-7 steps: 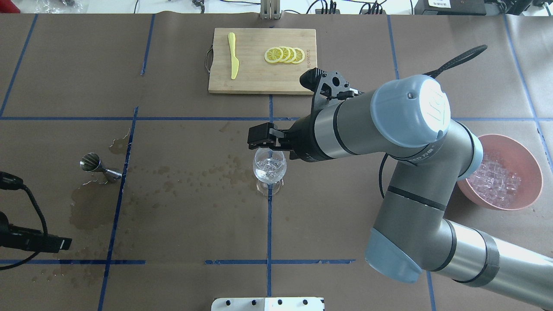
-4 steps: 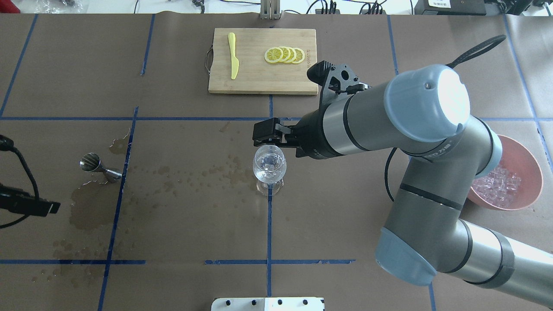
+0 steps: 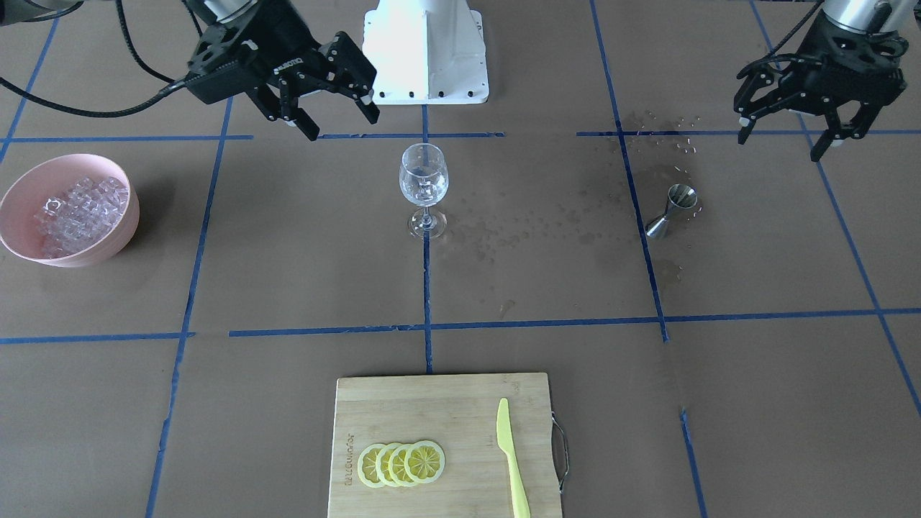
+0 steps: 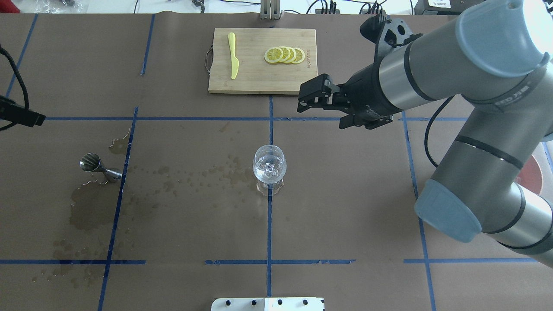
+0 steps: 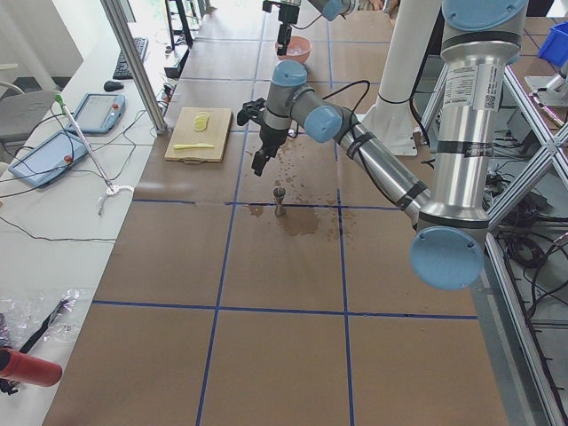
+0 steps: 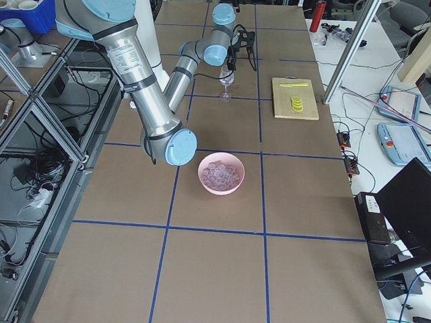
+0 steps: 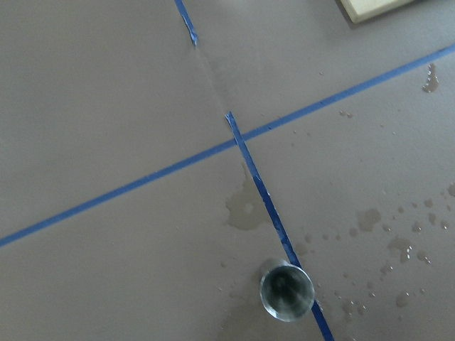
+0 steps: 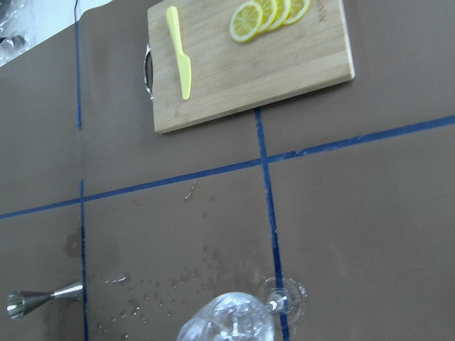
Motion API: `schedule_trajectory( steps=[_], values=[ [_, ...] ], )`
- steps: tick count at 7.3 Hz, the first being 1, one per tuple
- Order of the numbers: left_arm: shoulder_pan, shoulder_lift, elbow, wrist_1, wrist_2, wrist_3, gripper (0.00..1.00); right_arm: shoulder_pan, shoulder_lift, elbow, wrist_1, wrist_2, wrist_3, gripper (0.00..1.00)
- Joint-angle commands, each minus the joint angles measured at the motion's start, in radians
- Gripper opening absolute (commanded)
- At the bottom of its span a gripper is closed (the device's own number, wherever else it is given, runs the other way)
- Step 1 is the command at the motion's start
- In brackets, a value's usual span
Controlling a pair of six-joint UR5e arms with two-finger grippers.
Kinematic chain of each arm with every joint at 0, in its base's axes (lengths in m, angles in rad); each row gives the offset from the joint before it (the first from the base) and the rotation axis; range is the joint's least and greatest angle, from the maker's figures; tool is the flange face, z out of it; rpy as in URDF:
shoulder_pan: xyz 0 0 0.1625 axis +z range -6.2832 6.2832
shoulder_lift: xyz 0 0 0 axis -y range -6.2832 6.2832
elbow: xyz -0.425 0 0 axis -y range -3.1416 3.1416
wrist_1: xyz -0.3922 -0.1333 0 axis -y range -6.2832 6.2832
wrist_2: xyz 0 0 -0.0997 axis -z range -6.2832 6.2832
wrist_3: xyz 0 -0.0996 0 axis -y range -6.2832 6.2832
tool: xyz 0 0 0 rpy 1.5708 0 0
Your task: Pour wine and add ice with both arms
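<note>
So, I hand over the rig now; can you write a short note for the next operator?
Right gripper: open, empty, raised clear of the wine glass.
Left gripper: open, empty, raised away from the jigger.
Glass holds ice cubes; the wine in it is hard to see.
Jigger stands by a spill.
More ice sits in the pink bowl.
Left to do: probably only parking.

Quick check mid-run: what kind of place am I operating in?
Probably a robotics lab, not a bar: a table marked with blue tape lines, control tablets on a side bench, and a metal post at its edge.
</note>
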Motion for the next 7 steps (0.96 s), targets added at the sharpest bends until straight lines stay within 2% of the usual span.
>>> schedule_trajectory(
  steps=[1, 2, 4, 5, 6, 7],
  values=[
    [-0.191, -0.085, 0.18, -0.061, -0.128, 0.047, 1.0, 0.112, -0.04, -0.003, -0.14, 0.03, -0.22, 1.0],
    [-0.229, -0.082, 0.264, -0.123, -0.156, 0.095, 1.0, 0.171, -0.06, -0.019, -0.232, 0.029, -0.419, 1.0],
    [-0.284, -0.071, 0.338, -0.137, -0.155, 0.115, 1.0, 0.304, -0.092, -0.081, -0.415, 0.026, -0.824, 1.0],
    [-0.29, -0.042, 0.363, -0.137, -0.152, 0.174, 1.0, 0.365, -0.155, -0.105, -0.419, 0.03, -0.947, 1.0],
    [-0.333, -0.034, 0.43, -0.136, -0.156, 0.255, 1.0, 0.443, -0.204, -0.144, -0.413, 0.082, -1.034, 1.0],
    [-0.394, -0.034, 0.495, -0.14, -0.182, 0.302, 1.0, 0.537, -0.241, -0.216, -0.411, 0.151, -1.209, 1.0]
  ],
)
